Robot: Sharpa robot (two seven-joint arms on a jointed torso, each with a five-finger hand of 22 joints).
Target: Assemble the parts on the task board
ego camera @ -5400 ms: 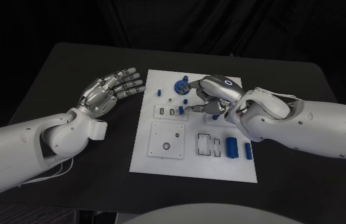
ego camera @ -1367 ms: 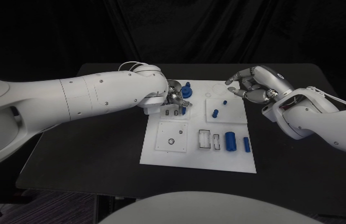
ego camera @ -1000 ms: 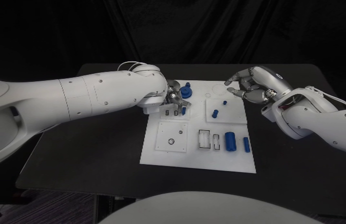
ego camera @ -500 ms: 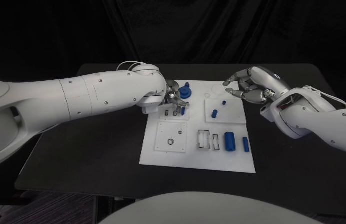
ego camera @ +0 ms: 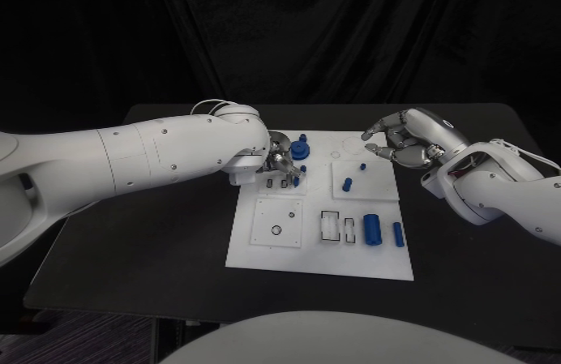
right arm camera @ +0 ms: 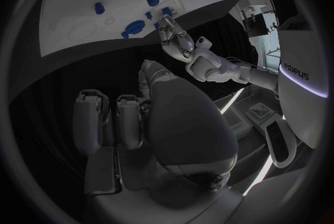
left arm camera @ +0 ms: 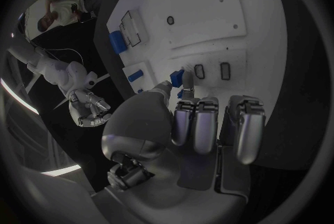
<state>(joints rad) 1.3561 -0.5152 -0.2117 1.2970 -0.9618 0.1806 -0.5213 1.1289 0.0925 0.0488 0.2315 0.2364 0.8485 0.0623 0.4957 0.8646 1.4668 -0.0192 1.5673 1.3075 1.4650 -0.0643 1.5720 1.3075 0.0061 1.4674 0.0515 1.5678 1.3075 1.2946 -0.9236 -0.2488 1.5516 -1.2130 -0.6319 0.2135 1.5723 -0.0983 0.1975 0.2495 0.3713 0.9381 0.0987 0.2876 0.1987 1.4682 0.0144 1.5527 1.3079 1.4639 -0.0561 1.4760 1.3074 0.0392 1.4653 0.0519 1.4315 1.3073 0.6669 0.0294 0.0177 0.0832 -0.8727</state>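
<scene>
One small blue peg (ego camera: pixel 296 181) stood at the slots near the far left of the white rectangular task board (ego camera: pixel 280 254), pinched by the left hand (ego camera: pixel 278 160). Just beyond sat a round blue knob (ego camera: pixel 301 149); two blue cylinders (ego camera: pixel 373 228) lay nearer. The right hand (ego camera: pixel 404 141) hovered off the far right edge, fingers curled, empty.

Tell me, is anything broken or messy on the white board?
Nothing stands out. The task board lies flat on the table, its blue parts sit tidily, and nothing looks spilled or broken. The left hand is down at a small blue part; the right hand hovers empty.
</scene>
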